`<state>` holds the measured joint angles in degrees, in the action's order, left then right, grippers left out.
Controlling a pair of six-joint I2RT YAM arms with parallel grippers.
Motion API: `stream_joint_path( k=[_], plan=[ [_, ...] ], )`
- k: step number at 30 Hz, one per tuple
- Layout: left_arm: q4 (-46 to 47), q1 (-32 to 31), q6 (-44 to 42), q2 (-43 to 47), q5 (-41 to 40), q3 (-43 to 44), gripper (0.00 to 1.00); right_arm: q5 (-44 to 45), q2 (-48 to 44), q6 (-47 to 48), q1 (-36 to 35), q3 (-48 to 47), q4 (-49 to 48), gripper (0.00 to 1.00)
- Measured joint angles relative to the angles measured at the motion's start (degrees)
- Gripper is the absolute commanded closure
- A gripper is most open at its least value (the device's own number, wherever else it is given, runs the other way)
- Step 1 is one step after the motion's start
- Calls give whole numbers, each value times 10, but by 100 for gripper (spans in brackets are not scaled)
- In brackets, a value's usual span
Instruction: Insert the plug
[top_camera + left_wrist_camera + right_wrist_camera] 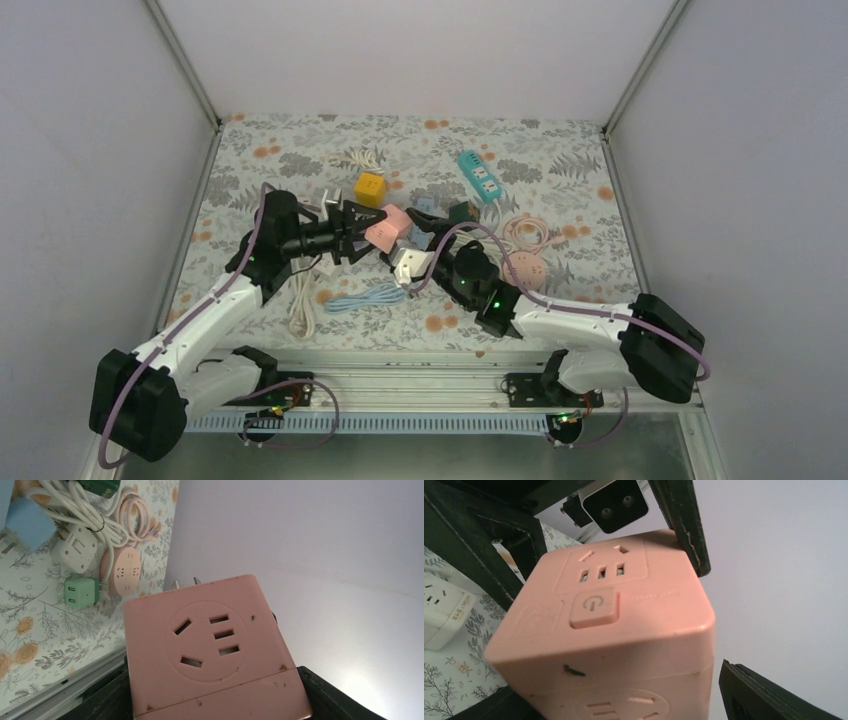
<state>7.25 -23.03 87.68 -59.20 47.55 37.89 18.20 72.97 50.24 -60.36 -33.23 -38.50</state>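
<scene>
A pink cube socket [387,228] is held off the table between the two arms. My left gripper [370,232] is shut on it. In the left wrist view the cube [210,645] fills the space between the dark fingers [340,700], and two metal prongs [175,584] stick out of its far face. My right gripper [418,246] is open just right of the cube. In the right wrist view the cube [614,630] sits between my open fingers [764,695], with a gap on the right side. The left arm's fingers [679,520] clamp it from the side.
A teal power strip [480,177] lies at the back right and a yellow cube [370,188] behind the left gripper. A white adapter [408,263], a light blue cable [365,297], a white cable [300,305] and a pink round socket [525,268] lie around the arms.
</scene>
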Motion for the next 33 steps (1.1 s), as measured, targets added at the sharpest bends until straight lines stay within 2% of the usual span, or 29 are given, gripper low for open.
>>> stream_joint_path(
  k=[5,10,12,15,16,20,23,25,28,33],
  plan=[
    [0,0,0,2,6,0,37,-10,4,10,0,-8,6,28],
    [-12,3,4,5,4,0,32,-23,17,36,0,-21,21,56],
    [-23,4,4,5,1,-1,22,-27,19,41,0,-22,31,66],
    [-47,3,-26,5,1,6,4,-37,20,26,0,-32,53,73],
    [-66,2,-48,4,1,15,1,-43,20,18,0,-38,66,74],
    [-184,-1,-166,-10,-19,92,0,-69,1,-25,4,-61,120,76],
    [-278,-2,-266,-15,-82,154,0,-101,-28,-71,14,-85,179,77],
    [-320,-2,-318,-9,-123,180,0,-121,-41,-98,23,-101,217,84],
    [-365,-3,-396,5,-161,208,2,-158,-46,-139,37,-127,276,85],
    [-395,-21,-507,8,-165,246,3,-202,-24,-206,65,-191,374,83]
  ],
)
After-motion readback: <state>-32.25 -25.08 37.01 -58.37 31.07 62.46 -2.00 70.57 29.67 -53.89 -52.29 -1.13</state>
